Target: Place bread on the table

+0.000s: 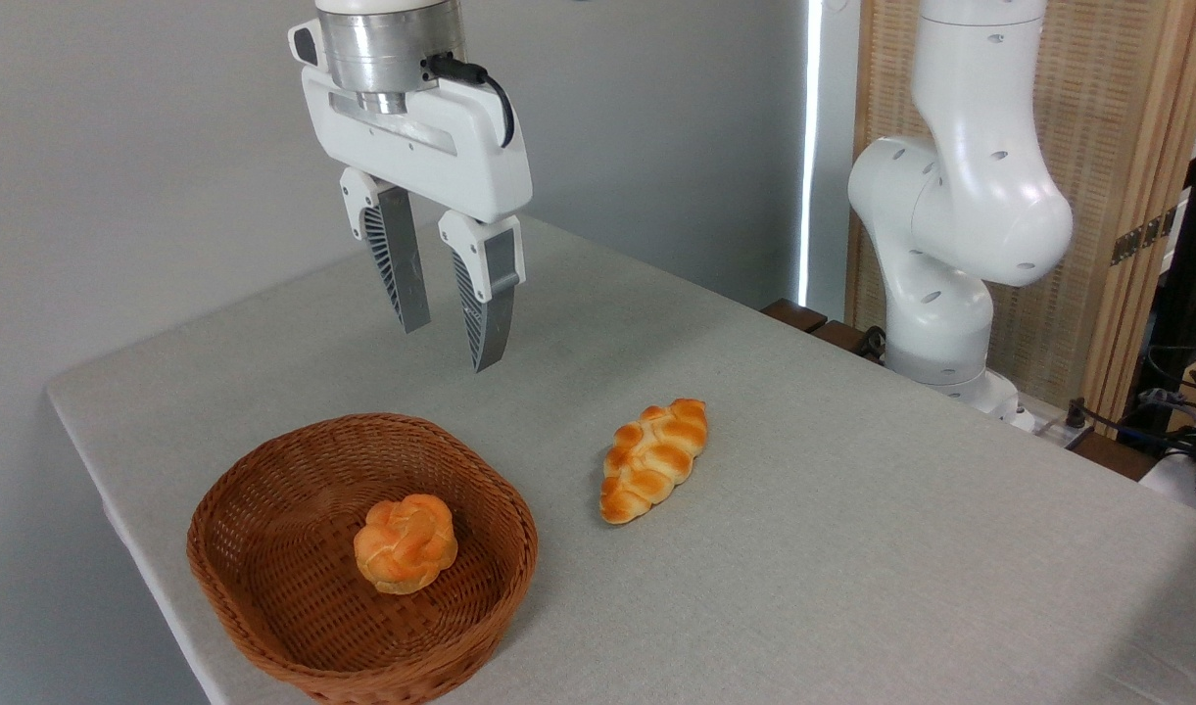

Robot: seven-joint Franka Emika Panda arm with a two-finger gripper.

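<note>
The bread (406,543), a small round knotted bun with a golden-orange crust, lies inside a brown wicker basket (264,519) near the front left of the table (852,548). High above the basket's far rim hangs my gripper (450,348), fingers pointing down. Its jaws stand open with nothing between them. The gripper is well clear of the bread and touches nothing.
A longer oval braided loaf (653,459) lies on the cloth to the right of the basket. The arm's white base (950,264) rises at the table's far right edge. A grey wall runs behind, with a wooden screen and cables at the right.
</note>
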